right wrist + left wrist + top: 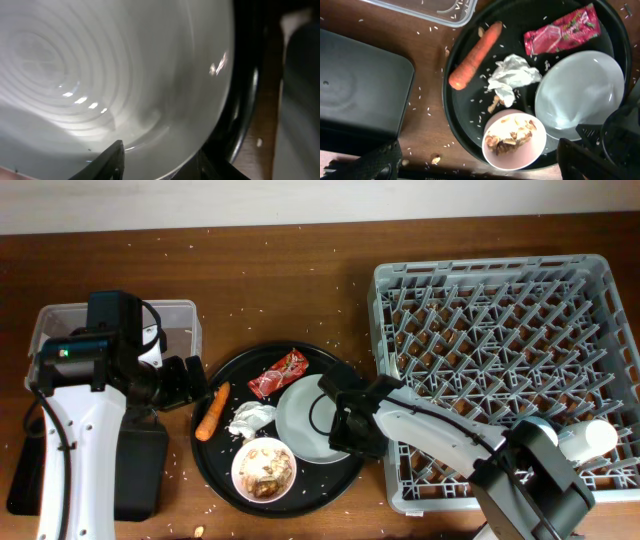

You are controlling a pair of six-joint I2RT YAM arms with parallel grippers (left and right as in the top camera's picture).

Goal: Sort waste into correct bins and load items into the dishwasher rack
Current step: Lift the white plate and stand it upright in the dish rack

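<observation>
The pale plate [300,425] lies on the right of the round black tray [232,370]. With it on the tray are the red wrapper [278,373], the white tissue [250,418], the carrot [211,411] and a pale pink bowl of food scraps [264,468]. My right gripper [345,425] is at the plate's right rim. In the right wrist view its fingers [165,165] are partly open and straddle the plate's rim [125,75]. My left gripper [187,383] is wide open and empty, just left of the carrot [475,55]; in the left wrist view its fingers [480,170] frame the bowl [515,140].
The clear tub [45,330] stands at the back left under my left arm. The shallow black tray [140,470] lies at the front left. The grey dishwasher rack [500,350] fills the right side. Rice grains are scattered over the wooden table.
</observation>
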